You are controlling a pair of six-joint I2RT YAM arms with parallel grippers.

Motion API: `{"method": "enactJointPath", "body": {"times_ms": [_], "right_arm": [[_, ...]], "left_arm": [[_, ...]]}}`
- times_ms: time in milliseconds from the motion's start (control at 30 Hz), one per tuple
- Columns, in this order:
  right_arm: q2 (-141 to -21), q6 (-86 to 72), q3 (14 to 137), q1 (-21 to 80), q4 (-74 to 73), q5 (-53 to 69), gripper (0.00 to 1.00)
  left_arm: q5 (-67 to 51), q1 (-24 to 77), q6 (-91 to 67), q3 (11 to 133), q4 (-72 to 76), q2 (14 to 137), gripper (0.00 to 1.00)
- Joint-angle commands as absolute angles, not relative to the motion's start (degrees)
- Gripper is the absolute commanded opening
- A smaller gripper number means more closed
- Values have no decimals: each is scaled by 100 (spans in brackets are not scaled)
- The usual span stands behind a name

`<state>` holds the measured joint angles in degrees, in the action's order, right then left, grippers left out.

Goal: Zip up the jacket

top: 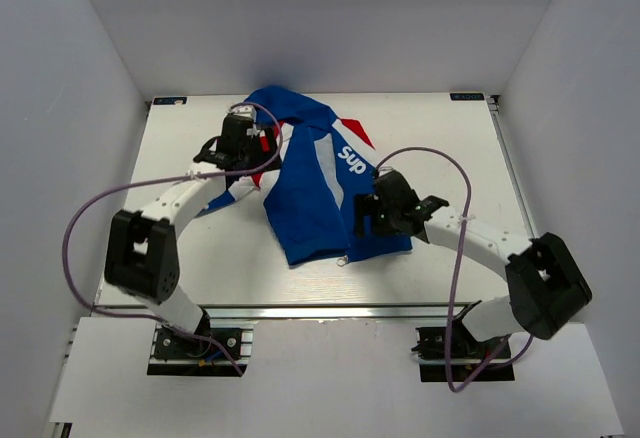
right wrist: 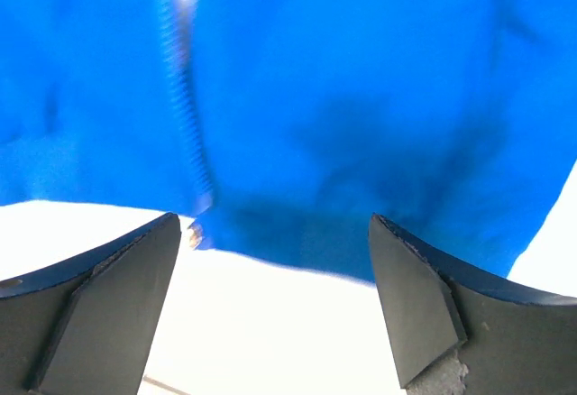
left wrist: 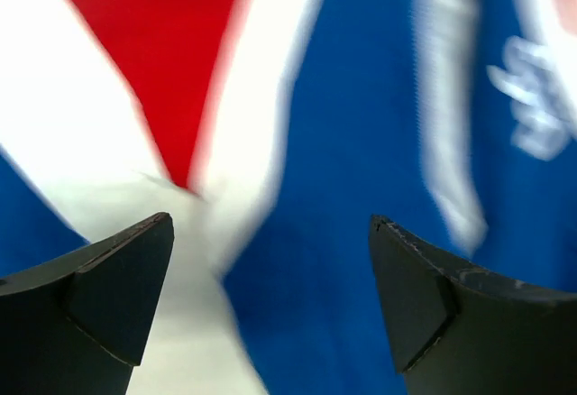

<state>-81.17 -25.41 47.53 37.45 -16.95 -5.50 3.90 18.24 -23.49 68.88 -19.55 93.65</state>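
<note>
Top view: the jacket [top: 318, 186] lies crumpled mid-desk [top: 455, 133], hem toward the near edge, white lettering [top: 352, 163] facing up. The left pincer [top: 262, 144] sits at the garment's left side; its wrist view shows the 2 fingers [left wrist: 117, 296] spread wide over the red-and-white panel [left wrist: 171, 61], pinching nothing. The right pincer [top: 362, 216] sits at the hem's right corner, likewise spread and empty, above blue cloth and the zip teeth [right wrist: 187, 115]. Both wrist views are blurred.
</note>
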Motion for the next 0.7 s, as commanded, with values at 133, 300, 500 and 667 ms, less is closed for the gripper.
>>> {"method": "enactJointPath", "body": {"times_ms": [133, 300, 500, 667], "right_arm": [[-7471, -3329, 4492, 4482, -2163, -1231, 89], [-7339, -3507, 4035, 4482, -1776, -1046, 89], [-7225, -3709, 3833, 4482, -1819, -1037, 89], [-6795, -3832, 3507, 4474, -1749, -1142, 89]], "left_arm": [[-982, 3127, -3330, 6083, -2013, 8745, 98], [-1415, 3708, -3691, 5792, -1845, 8903, 98], [-195, 4551, -4201, 6477, -2722, 9579, 98], [605, 4842, -4553, 6688, -3094, 10019, 98]]}}
